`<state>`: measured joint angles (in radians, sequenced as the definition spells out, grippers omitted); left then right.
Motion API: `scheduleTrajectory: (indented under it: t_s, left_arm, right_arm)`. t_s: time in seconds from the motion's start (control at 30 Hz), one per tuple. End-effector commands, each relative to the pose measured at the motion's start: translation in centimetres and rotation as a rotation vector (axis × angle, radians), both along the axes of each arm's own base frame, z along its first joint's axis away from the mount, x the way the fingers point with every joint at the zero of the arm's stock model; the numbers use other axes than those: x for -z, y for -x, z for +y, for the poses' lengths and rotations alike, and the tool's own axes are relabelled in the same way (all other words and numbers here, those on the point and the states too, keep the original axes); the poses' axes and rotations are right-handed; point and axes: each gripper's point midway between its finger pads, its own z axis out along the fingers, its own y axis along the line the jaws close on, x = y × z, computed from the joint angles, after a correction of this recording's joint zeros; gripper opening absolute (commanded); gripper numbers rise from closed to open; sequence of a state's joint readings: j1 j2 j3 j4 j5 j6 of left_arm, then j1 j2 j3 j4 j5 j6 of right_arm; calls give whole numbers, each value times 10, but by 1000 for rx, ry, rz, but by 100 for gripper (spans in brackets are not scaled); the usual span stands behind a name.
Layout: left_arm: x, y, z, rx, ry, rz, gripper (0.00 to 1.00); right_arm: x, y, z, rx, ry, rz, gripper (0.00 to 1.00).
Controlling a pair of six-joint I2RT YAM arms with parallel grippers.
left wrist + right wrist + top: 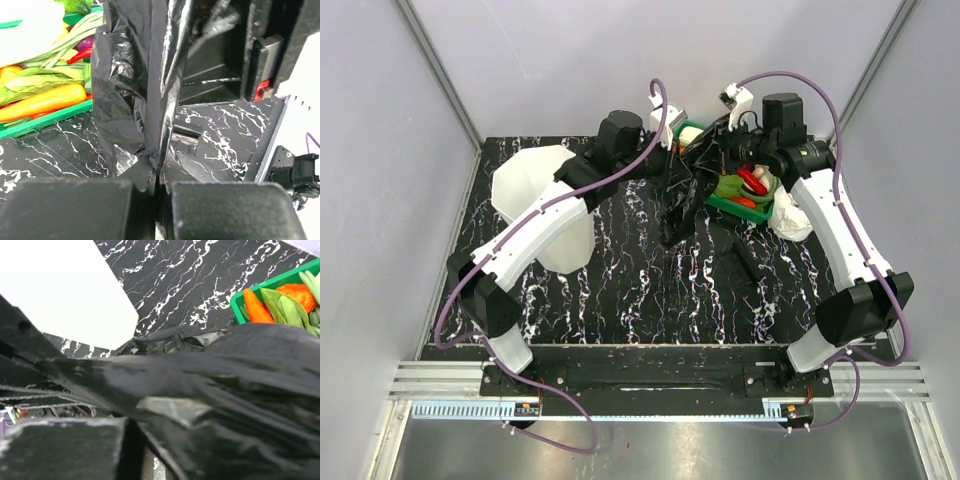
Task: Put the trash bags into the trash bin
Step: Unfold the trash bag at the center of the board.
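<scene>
A black trash bag point(676, 195) hangs spread and crinkled between my two grippers at the back middle of the table. My left gripper point(667, 166) is shut on its film; the left wrist view shows the bag point(140, 80) pinched between the closed jaws of that gripper point(158, 175). My right gripper point(717, 152) holds the bag's other side. In the right wrist view the bag point(210, 390) drapes over that gripper point(160, 455) and hides one finger. The white trash bin point(535, 190) stands left of the bag, under my left arm, and also shows in the right wrist view point(65, 290).
A green tray point(730, 207) of vegetables sits right of the bag, also in the left wrist view point(45, 120) and right wrist view point(235, 302). A white crumpled object point(790, 217) lies beside it. A small dark flat bundle point(745, 262) lies on the marbled table.
</scene>
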<state>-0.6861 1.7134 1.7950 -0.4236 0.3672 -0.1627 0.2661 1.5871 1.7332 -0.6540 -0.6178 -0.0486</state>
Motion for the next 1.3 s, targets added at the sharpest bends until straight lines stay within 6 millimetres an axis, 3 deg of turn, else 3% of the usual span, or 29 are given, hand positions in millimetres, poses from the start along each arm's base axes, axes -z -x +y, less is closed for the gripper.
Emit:
scheduleTrajectory:
  t_s: [0.0,0.37,0.47,0.53,0.57,0.63,0.73,0.8,0.9,0.97,1.07,1.1,1.17,1.2,1.23,1.27]
  left_arm:
    - [-45,13,5,40,94,-82,0]
    - [-37,-29,57,-152,13,-139,0]
    - [-30,-46,67,-227,-43,-167,0]
    - [-40,-62,68,-265,-56,-214,0]
    - [-51,-72,67,-282,-55,-246,0]
    - [-89,-89,64,-307,-13,-325,0]
    - [-178,-105,73,-365,59,-567,0]
    - [-234,-99,81,-386,110,-747,0]
    - [-301,-77,104,-453,180,-995,0]
    - [-329,-61,117,-480,180,-1105,0]
    - [-345,-40,125,-502,115,-1186,0]
    - [-343,-33,125,-494,87,-1181,0]
    - [-311,-27,116,-438,-21,-1086,0]
    - [-277,-24,104,-370,-69,-984,0]
    - [-218,-23,88,-280,-159,-859,0]
    - [-168,-7,79,-209,-227,-788,0]
  right_arm:
    - [-13,-9,-5,22,17,-82,1]
    - [-18,4,-33,92,145,-148,0]
    - [-22,0,-40,126,180,-164,0]
    - [-37,-10,-44,154,200,-200,0]
    - [-44,-19,-47,168,220,-222,0]
    - [-80,-37,-55,219,256,-323,0]
    - [-154,-52,-68,289,283,-527,0]
    - [-216,-46,-75,331,266,-700,0]
    - [-271,-31,-87,367,300,-920,0]
    - [-300,-19,-93,386,319,-1039,0]
    - [-332,9,-97,395,289,-1151,0]
    - [-330,18,-91,348,270,-1136,0]
    - [-289,23,-78,250,243,-970,0]
    - [-247,21,-69,191,236,-836,0]
    - [-205,20,-58,122,226,-738,0]
    - [-140,22,-50,67,252,-603,0]
